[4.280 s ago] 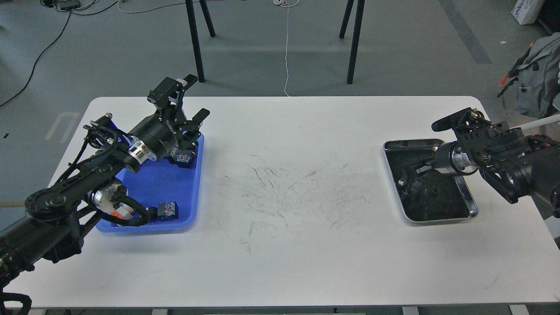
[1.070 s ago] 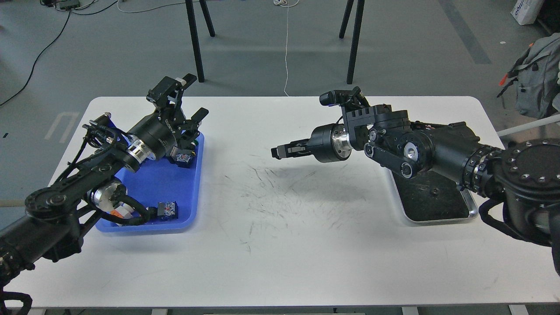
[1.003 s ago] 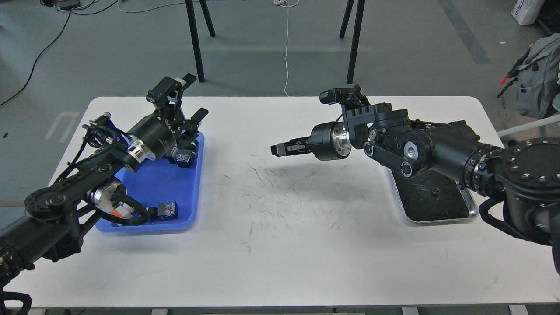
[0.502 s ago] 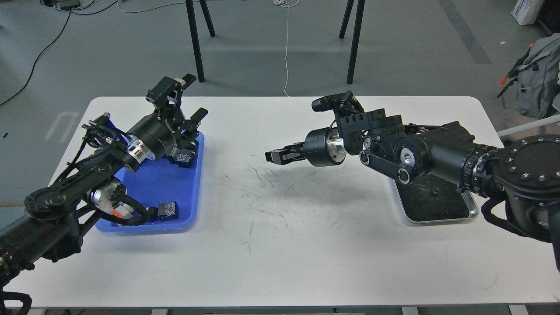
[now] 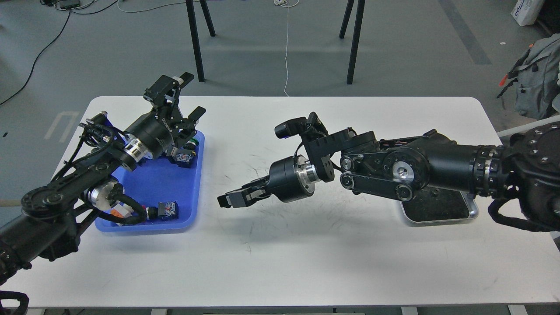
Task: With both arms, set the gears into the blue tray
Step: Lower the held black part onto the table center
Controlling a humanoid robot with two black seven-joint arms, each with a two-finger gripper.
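R gripper (image 5: 228,200) hung above the white table (image 5: 280,262), just right of the blue tray (image 5: 175,183), fingers drawn together; whether a gear sat between them cannot be told, tips too dark and small. L gripper (image 5: 186,114) stood over the tray's far right corner, fingers spread apart, nothing visibly held. Push-button switches (image 5: 168,210) lay in the tray. Silver tray (image 5: 470,214) at right, mostly hidden by R arm. No gears could be made out.

Grey floor (image 5: 393,39); black stand legs (image 5: 194,39) at twelve o'clock, grey backpack (image 5: 536,74) at two, cables (image 5: 39,52) at ten.
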